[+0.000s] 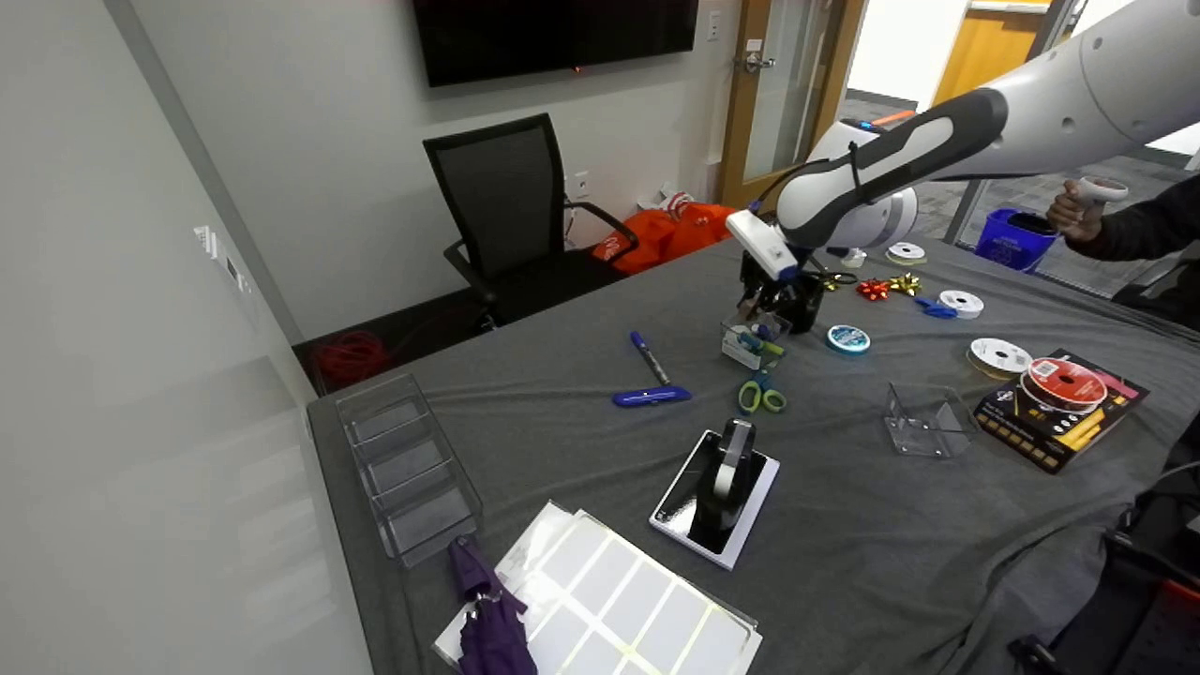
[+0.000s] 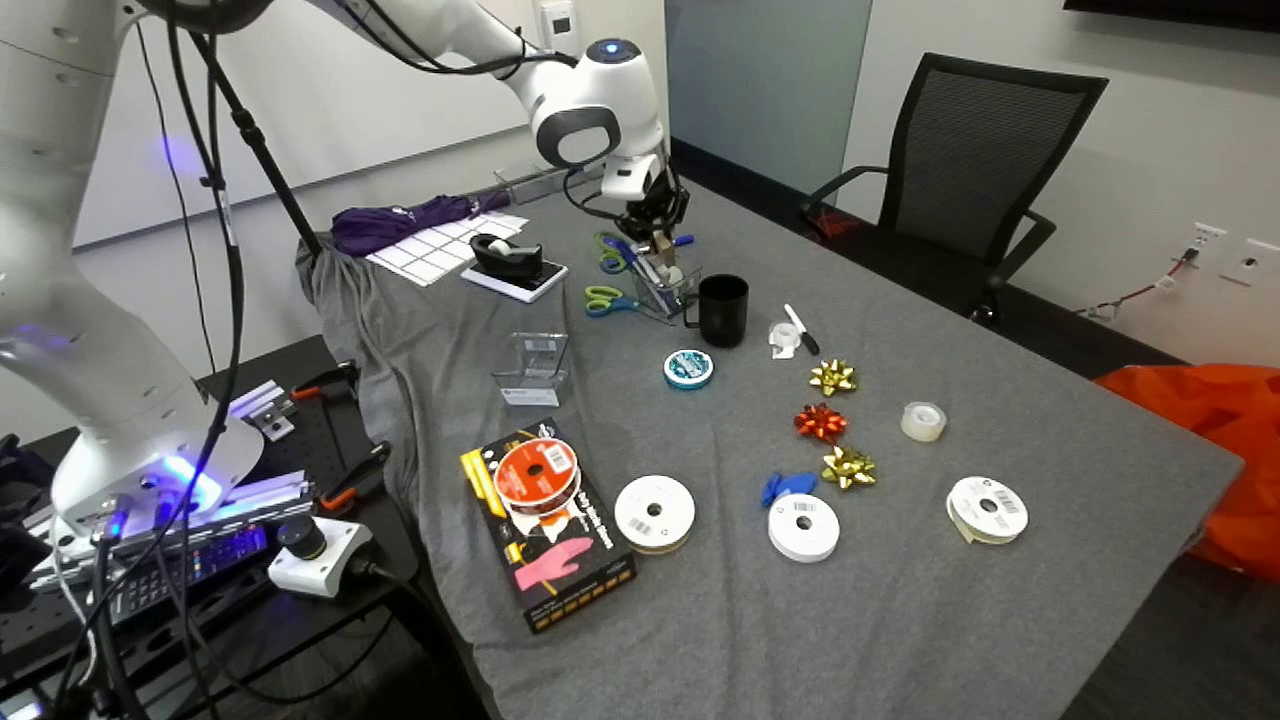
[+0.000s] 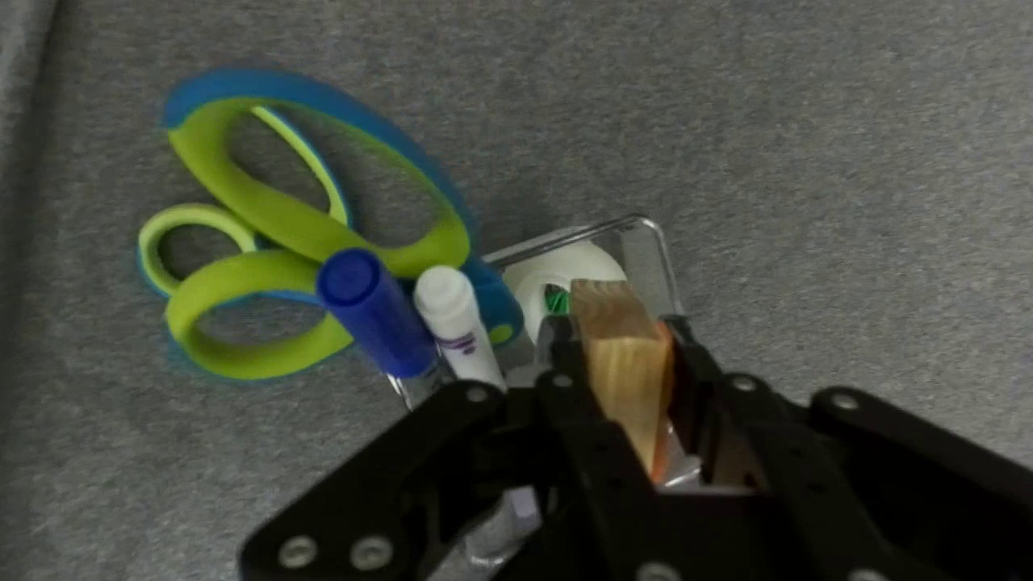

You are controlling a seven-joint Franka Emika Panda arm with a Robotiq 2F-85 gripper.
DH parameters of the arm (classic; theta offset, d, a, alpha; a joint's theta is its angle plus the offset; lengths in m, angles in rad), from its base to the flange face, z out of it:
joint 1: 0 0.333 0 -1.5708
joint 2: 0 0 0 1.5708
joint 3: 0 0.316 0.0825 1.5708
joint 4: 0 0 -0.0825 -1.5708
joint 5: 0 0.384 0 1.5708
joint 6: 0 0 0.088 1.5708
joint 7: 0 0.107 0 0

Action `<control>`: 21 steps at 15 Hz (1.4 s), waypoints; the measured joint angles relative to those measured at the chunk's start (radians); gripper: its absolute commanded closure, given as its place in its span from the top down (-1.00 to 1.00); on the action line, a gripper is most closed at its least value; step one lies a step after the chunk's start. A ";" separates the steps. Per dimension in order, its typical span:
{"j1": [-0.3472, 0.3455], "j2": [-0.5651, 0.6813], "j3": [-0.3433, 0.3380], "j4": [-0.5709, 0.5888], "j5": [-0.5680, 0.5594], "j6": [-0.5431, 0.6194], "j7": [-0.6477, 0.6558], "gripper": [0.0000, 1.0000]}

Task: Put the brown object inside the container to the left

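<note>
The brown object is a wooden block with an orange side, held upright between the fingers of my gripper in the wrist view. Both fingers appear to press on it. The block also shows below the gripper in an exterior view, above or partly within a small clear bin; its lower end is hard to make out. The container is that bin; a black mug-shaped pot with a handle stands beside it. The pot also shows in an exterior view, partly behind the gripper.
The clear bin holds scissors, a blue-capped marker, a white stick and a tape roll. A second clear holder, a teal disc, loose scissors and a tape dispenser stand nearby.
</note>
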 measured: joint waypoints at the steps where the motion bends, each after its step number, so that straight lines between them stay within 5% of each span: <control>1: -0.001 0.019 0.007 0.016 0.006 0.006 0.015 -0.24; 2: -0.003 0.038 0.013 0.030 0.011 0.012 0.026 0.10; 8: -0.006 0.087 0.021 0.081 0.011 0.017 0.068 0.93; 14: -0.044 0.069 0.039 0.087 0.012 0.012 0.039 1.00; 21: -0.151 -0.029 0.099 0.037 0.044 -0.064 -0.143 1.00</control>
